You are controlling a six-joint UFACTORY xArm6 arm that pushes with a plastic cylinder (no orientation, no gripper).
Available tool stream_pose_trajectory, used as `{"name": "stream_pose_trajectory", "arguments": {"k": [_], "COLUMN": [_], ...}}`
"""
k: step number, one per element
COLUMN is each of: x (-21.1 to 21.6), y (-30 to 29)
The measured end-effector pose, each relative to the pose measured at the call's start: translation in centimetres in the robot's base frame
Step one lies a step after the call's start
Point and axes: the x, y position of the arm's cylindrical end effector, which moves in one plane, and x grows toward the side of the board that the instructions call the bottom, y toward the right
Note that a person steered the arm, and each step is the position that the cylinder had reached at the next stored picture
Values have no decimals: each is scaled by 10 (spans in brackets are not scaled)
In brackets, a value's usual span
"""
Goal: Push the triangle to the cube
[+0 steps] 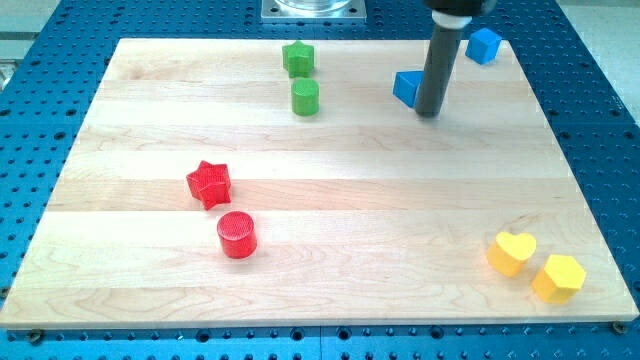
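Observation:
A blue triangle [405, 87] lies near the view's top, right of centre, partly hidden by the rod. A blue cube [484, 45] sits at the board's top right corner. My tip [428, 112] rests on the board just right of the triangle and touches or nearly touches its right side. The cube is up and to the right of my tip, a short way off.
A green star [298, 58] and a green cylinder [305, 97] stand at top centre. A red star [209, 183] and a red cylinder [237, 234] lie at lower left. A yellow heart [511, 252] and a yellow hexagon [558, 277] sit at bottom right.

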Motion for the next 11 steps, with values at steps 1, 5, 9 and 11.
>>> {"name": "stream_pose_trajectory", "arguments": {"k": [1, 5, 9, 11], "x": [-35, -94, -90, -108], "y": [-24, -42, 65, 65]}}
